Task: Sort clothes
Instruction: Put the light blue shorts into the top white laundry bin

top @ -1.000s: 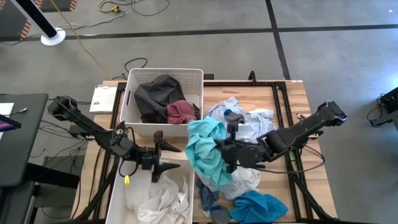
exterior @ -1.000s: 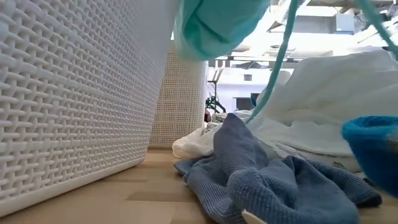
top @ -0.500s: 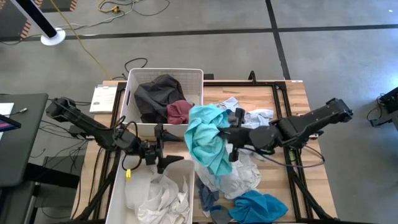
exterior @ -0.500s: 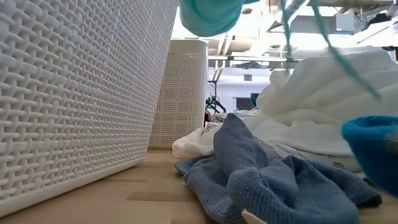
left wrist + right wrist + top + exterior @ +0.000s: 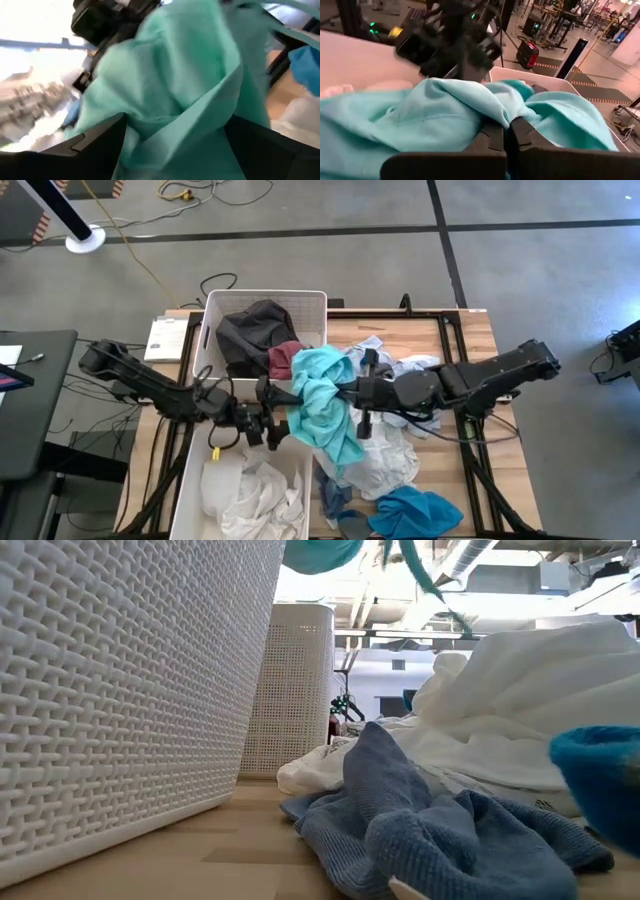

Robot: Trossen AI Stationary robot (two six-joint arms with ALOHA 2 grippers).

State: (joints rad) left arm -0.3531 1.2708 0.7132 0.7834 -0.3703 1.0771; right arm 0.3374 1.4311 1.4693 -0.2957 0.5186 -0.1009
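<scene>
A teal garment (image 5: pixel 322 408) hangs over the table's middle, with my right gripper (image 5: pixel 343 392) shut on it. It also fills the left wrist view (image 5: pixel 175 75), and its lower end shows at the top of the low view (image 5: pixel 320 550). My left gripper (image 5: pixel 272 416) stands open on the garment's left side, one finger (image 5: pixel 95 150) on either side of the cloth. Other clothes lie in a pile on the table: white ones (image 5: pixel 392 465), a bright blue one (image 5: pixel 415 512) and a grey-blue one (image 5: pixel 420 830). My right gripper pinches a bunched fold (image 5: pixel 492 117) near the top of the teal garment between its two shut fingers. It comes roughly level from the table's right. The garment hangs slack below it, clear of the table. My left gripper: I cannot tell whether its fingers touch the teal cloth.
A white bin (image 5: pixel 210 330) at the far left holds dark grey and maroon clothes. A second white bin (image 5: pixel 190 480) at the near left holds white clothes. In the low view its lattice wall (image 5: pixel 120 690) stands close on the left. The pile covers the table's middle and near side.
My right gripper has risen and gone toward the table's left, carrying the teal garment up and toward the far bin, so its lower end has left the low view's middle. My left gripper has moved right toward the garment and has rolled about its own line.
</scene>
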